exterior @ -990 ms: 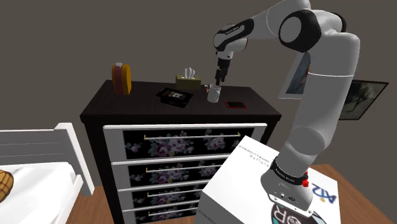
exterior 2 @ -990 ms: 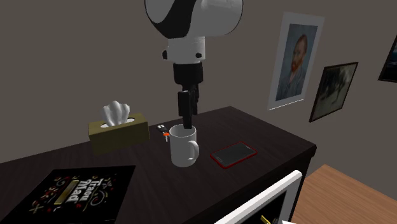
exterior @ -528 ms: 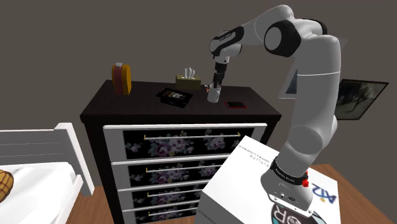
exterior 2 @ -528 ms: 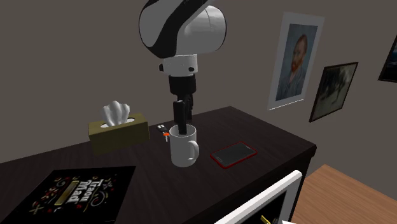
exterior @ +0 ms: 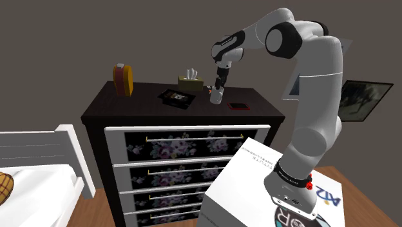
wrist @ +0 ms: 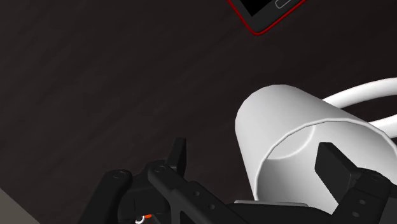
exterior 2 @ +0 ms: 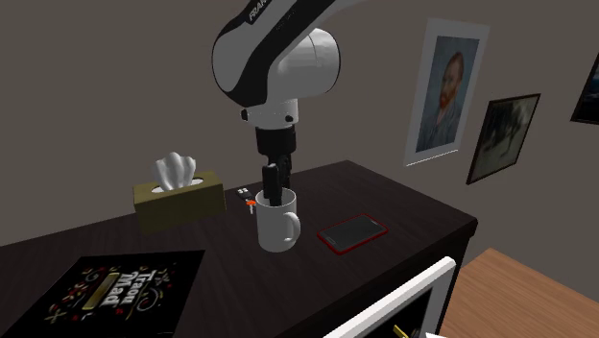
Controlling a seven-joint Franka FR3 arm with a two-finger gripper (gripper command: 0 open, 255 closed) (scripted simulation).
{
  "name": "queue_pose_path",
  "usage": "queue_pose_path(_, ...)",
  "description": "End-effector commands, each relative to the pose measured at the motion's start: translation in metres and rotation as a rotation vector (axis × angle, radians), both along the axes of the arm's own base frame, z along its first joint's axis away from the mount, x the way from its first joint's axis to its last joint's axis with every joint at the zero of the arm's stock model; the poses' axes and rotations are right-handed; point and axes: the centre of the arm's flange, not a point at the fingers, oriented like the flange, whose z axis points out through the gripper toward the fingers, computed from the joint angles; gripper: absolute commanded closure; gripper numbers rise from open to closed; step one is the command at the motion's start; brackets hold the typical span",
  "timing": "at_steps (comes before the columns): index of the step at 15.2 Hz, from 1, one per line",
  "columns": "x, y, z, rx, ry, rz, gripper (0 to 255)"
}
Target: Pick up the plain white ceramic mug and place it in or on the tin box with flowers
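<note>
On the dark dresser (exterior: 129, 103), toward the shoulder view's right, the white mug (exterior: 217, 98) stands upright on the top. The gripper (exterior: 219, 88) points down right over it, its tips at the rim.

From the second exterior view the mug (exterior 2: 276, 223) sits about mid-dresser with its handle turned to that view's right. The gripper (exterior 2: 273, 192) reaches into the mouth on the side away from the handle.

Looking along the hand, the fingers stand apart and straddle the mug's (wrist: 286, 127) wall. One finger (wrist: 336, 164) is down inside the cup, and the other (wrist: 177, 154) hangs outside with a clear gap to the wall. Whether the inner finger touches the wall I cannot tell. Nothing is clamped, and the mug rests on the dresser.

A red-edged phone (exterior 2: 353, 231) lies flat just beside the mug on the handle side. A tissue box (exterior 2: 179, 197) sits further back towards that view's left, and a flat black box (exterior 2: 110, 286) with lettering lies near the front at the left.

The tin (exterior: 123, 78), that flat black box with lettering, lies near the middle of the dresser in the shoulder view. It is well apart from the mug.
</note>
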Motion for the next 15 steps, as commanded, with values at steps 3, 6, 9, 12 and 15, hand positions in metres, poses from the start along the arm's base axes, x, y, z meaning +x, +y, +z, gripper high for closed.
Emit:
queue_pose_path(3, 0.0, 0.0, 0.0, 0.0, 0.0, 0.0, 0)
queue_pose_path(6, 0.0, 0.0, 0.0, 0.0, 0.0, 0.0, 255)
queue_pose_path(9, 0.0, 0.0, 0.0, 0.0, 0.0, 0.0, 255)
queue_pose_path(12, 0.0, 0.0, 0.0, 0.0, 0.0, 0.0, 255)
queue_pose_path(15, 0.0, 0.0, 0.01, 0.0, 0.0, 0.0, 255)
